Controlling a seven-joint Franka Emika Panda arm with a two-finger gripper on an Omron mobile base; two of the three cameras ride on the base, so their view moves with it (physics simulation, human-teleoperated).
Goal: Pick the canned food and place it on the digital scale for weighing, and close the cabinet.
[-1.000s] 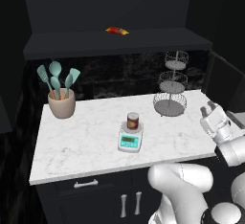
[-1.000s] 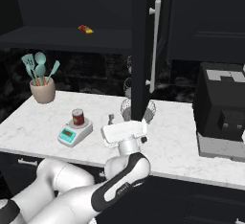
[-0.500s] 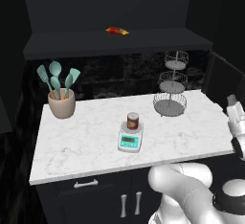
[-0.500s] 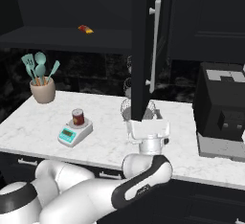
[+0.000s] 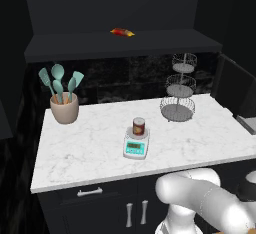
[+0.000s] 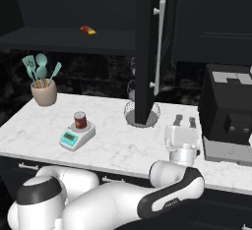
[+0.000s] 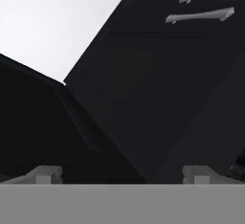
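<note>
The dark-red canned food (image 5: 138,126) (image 6: 80,120) stands upright on the round plate of the teal-and-white digital scale (image 5: 136,147) (image 6: 76,136), mid-counter. The black upper cabinet (image 5: 120,8) is open. One of its doors (image 6: 145,52) juts out edge-on over the counter, with its long silver bar handle (image 6: 158,42) facing right. My gripper (image 6: 185,121) is open and empty, fingers pointing up, to the right of that door and far from the can. In the hand view the gripper (image 7: 122,173) faces dark panels and two silver bars (image 7: 201,15).
A flat red-and-yellow packet (image 5: 121,32) (image 6: 88,29) lies on the cabinet shelf. A crock of teal utensils (image 5: 64,108) (image 6: 44,94) stands at the counter's left. A tiered wire stand (image 5: 179,93) sits behind the open door. A black coffee machine (image 6: 229,111) is right of the gripper.
The arm has swung right along the counter front, carrying the open gripper from near the wire stand to beside the coffee machine. Can, scale and door have not moved.
</note>
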